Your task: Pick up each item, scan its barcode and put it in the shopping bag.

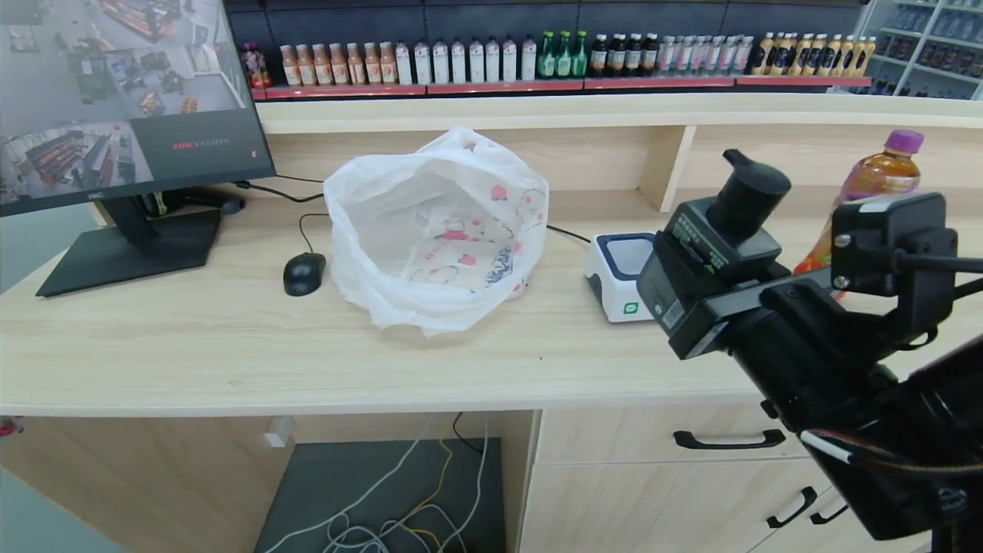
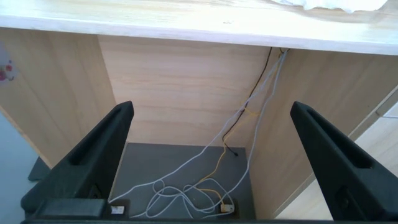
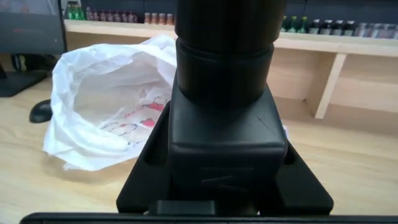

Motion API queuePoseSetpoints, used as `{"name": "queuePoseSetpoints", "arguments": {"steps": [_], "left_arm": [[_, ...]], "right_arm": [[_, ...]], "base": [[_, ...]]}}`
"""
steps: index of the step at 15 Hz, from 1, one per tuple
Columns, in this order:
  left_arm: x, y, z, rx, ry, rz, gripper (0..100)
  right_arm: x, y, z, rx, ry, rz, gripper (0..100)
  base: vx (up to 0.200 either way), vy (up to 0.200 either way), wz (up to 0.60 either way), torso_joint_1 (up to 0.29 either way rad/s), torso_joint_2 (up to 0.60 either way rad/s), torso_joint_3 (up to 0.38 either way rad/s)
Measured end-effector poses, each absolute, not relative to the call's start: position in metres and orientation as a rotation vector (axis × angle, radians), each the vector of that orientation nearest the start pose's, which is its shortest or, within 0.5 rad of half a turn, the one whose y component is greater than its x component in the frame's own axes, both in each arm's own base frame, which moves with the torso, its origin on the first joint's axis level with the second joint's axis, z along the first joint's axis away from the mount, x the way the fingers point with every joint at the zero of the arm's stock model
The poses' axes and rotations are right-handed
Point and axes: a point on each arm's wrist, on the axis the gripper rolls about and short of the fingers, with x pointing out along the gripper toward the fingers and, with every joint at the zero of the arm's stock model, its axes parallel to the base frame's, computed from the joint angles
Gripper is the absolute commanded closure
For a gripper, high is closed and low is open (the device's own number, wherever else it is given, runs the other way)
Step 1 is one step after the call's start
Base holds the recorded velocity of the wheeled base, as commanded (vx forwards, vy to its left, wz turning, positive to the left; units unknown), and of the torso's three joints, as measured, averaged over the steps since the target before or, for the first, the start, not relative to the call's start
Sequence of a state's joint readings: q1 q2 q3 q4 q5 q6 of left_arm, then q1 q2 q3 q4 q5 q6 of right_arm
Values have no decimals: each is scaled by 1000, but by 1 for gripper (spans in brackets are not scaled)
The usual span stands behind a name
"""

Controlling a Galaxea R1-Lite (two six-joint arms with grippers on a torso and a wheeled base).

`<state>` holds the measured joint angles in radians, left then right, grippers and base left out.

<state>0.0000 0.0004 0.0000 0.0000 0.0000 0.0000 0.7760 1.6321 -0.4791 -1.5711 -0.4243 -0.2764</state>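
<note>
My right gripper (image 1: pixel 710 319) is shut on a black square-bodied bottle (image 1: pixel 718 242) with a round black cap and a printed label, held tilted above the counter's right side. In the right wrist view the black bottle (image 3: pixel 224 93) stands between the two fingers (image 3: pixel 144 180). A white barcode scanner (image 1: pixel 614 280) sits just to the bottle's left. The white plastic shopping bag (image 1: pixel 438 230) stands open at the counter's middle. An orange drink bottle (image 1: pixel 875 180) with a purple cap stands behind the arm. My left gripper (image 2: pixel 211 165) hangs open below the counter edge, holding nothing.
A monitor (image 1: pixel 115 92) on a black stand and a black mouse (image 1: pixel 304 273) occupy the counter's left. Cables (image 2: pixel 205 186) lie under the desk. Drawers (image 1: pixel 729 440) sit below at the right. A shelf of bottles (image 1: pixel 537 57) runs behind the counter.
</note>
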Motion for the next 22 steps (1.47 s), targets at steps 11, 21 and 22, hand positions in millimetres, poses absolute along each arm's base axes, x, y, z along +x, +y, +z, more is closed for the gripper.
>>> {"name": "queuePoseSetpoints", "arguments": {"steps": [11, 21, 22], "left_arm": [[-23, 0, 75, 0, 0, 0, 0], [-23, 0, 75, 0, 0, 0, 0], [-23, 0, 75, 0, 0, 0, 0]], "right_arm": [[239, 157, 218, -405, -557, 336, 100], [332, 137, 232, -743, -765, 421, 100], [338, 139, 236, -770, -817, 455, 100]], "base": [[0, 0, 0, 0, 0, 0], [0, 0, 0, 0, 0, 0], [0, 0, 0, 0, 0, 0]]}}
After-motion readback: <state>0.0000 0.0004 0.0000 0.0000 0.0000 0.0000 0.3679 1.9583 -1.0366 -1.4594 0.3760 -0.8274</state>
